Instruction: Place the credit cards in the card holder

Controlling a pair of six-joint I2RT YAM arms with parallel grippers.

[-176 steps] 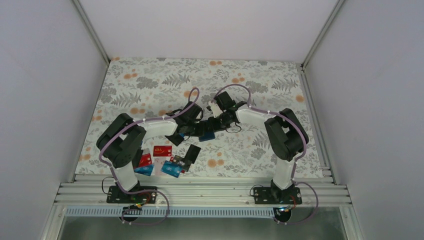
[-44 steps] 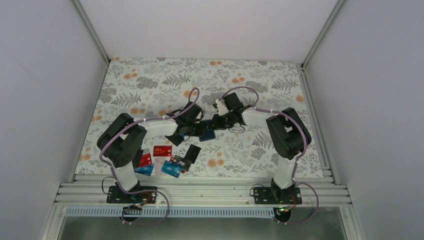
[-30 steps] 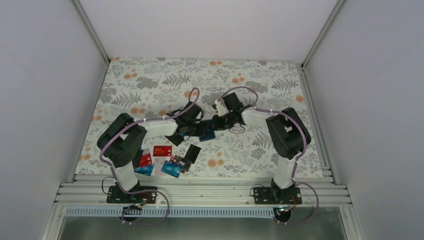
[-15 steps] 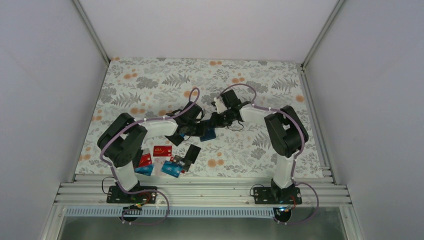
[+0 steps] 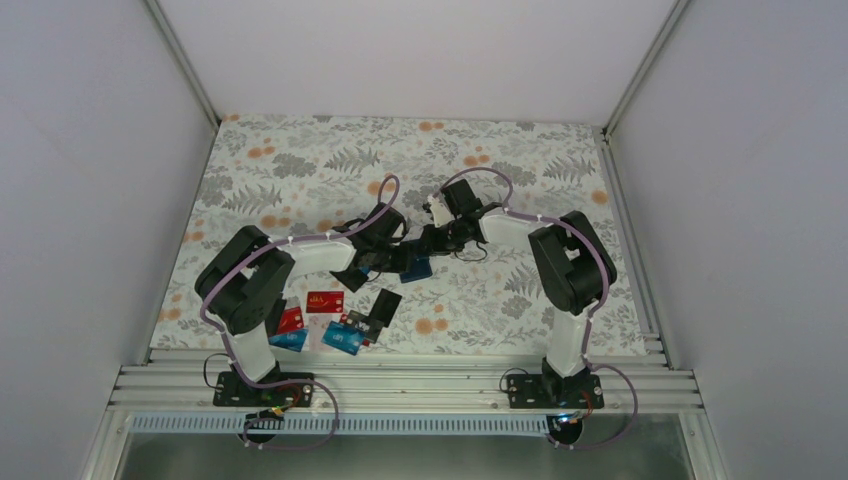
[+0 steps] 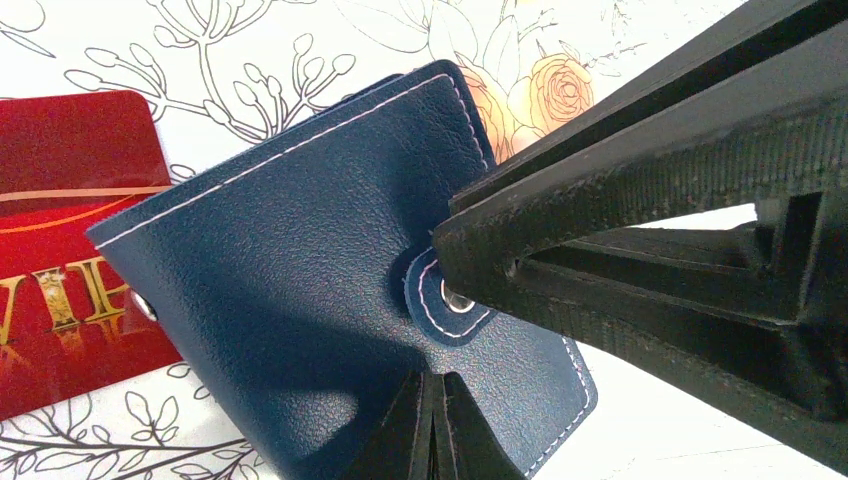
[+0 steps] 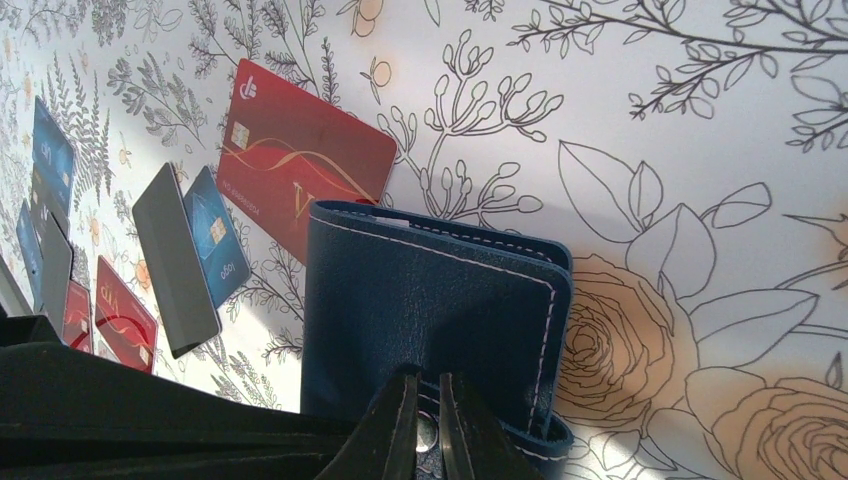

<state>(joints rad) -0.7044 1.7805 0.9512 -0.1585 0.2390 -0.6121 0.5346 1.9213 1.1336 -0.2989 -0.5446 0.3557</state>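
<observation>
The navy card holder (image 5: 414, 266) lies closed on the floral cloth, between both grippers. In the left wrist view, the card holder (image 6: 300, 270) has its snap tab (image 6: 445, 305) fastened. My left gripper (image 6: 432, 400) is shut, tips pressing on the holder's cover. My right gripper (image 7: 421, 405) is nearly shut around the snap tab; its fingers (image 6: 640, 200) reach the tab from the right. A red credit card (image 7: 300, 160) lies half under the holder (image 7: 430, 300). More red, light blue and black cards (image 5: 335, 318) lie near the front edge.
A black card (image 7: 175, 260), a light blue card (image 7: 215, 235) and red cards (image 7: 120, 315) lie loose beyond the holder in the right wrist view. The floral cloth (image 5: 300, 170) covers the table between white walls. A metal rail (image 5: 420, 385) runs along the front.
My right gripper has shifted a little forward, closing in on the holder's snap tab. My left gripper and the cards have stayed put.
</observation>
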